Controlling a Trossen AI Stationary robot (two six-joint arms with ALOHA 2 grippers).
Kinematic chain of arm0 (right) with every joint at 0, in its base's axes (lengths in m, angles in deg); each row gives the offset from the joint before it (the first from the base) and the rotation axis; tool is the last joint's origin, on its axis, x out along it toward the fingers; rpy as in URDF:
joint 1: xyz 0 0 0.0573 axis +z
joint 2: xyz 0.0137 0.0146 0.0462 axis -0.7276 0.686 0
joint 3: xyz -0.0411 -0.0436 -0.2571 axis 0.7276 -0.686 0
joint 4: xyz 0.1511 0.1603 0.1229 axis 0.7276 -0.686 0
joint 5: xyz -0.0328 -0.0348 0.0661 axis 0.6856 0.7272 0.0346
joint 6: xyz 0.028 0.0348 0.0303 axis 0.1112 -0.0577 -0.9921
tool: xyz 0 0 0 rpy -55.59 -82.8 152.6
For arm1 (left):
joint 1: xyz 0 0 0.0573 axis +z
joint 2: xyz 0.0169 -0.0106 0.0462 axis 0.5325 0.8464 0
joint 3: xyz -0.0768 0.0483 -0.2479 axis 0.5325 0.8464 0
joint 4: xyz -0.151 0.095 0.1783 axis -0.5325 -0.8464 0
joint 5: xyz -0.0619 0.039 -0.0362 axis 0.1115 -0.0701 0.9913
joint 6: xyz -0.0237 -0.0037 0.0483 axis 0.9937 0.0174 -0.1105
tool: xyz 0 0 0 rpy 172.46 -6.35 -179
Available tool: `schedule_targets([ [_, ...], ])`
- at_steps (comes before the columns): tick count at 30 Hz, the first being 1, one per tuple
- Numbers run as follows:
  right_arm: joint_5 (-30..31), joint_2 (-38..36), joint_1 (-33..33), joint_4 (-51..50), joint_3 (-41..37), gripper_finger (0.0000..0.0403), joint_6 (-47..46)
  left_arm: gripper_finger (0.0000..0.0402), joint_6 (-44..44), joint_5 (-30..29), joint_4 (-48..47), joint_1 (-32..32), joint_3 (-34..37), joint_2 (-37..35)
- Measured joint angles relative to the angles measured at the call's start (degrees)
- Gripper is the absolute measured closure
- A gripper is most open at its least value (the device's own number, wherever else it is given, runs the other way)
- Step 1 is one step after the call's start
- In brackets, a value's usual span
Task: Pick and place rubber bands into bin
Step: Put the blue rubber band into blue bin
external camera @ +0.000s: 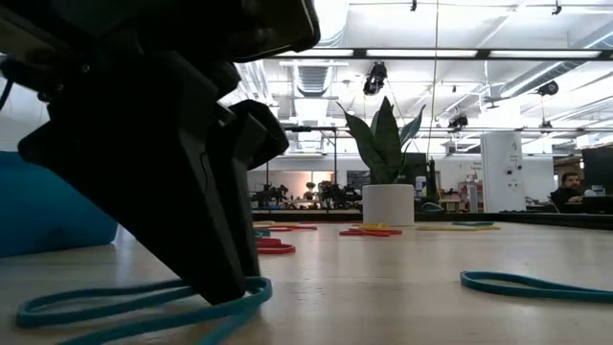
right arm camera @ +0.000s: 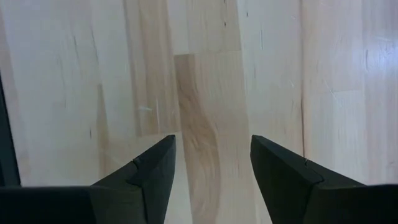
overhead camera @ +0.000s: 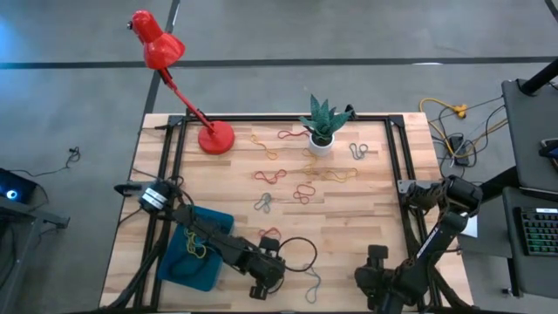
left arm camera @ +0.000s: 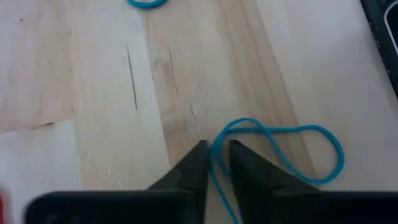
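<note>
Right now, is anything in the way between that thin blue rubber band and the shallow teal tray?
Nothing visible but the left arm. The left gripper pinches the thin blue rubber band on bare wood, and the shallow teal tray lies just beside the left arm.

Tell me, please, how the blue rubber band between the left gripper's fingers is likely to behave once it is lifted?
The blue rubber band lies in a loose, twisted loop on the table, so it is probably floppy and will dangle. It looks thin, so likely very light. The left gripper pinches two strands between narrow fingers, so it might slip or stretch.
</note>
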Motion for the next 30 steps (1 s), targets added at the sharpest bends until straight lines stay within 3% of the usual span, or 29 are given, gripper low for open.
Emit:
schedule_targets([
  [3, 0.0, 0.0, 0.0, 0.0, 0.0, 0.0209, 0.0, 0.0395, 0.0, 1.4, -0.1, 0.0, 0.7, -0.1],
  [11, 0.0, 0.0, -0.1, 0.0, 0.0, 0.0209, 0.0, 0.0401, 0.0, 4.5, -10.7, 0.1, -1.4, -2.9],
  [19, 0.5, 0.0, -1.2, 0.1, 0.0, 0.0209, 0.0, 0.0401, 0.3, -5.9, -34.5, 0.1, -8.5, -16.7],
  [25, 3.1, -0.1, -4.0, 0.2, -0.1, 0.0209, 0.3, 0.0401, 12.5, -8.6, -54.8, -0.2, -11.1, -28.1],
  [30, 3.2, -0.1, -7.6, 0.9, -0.1, 0.0209, 4.5, 0.0401, 23.9, -0.5, -66.1, -1.1, -8.2, -32.5],
])
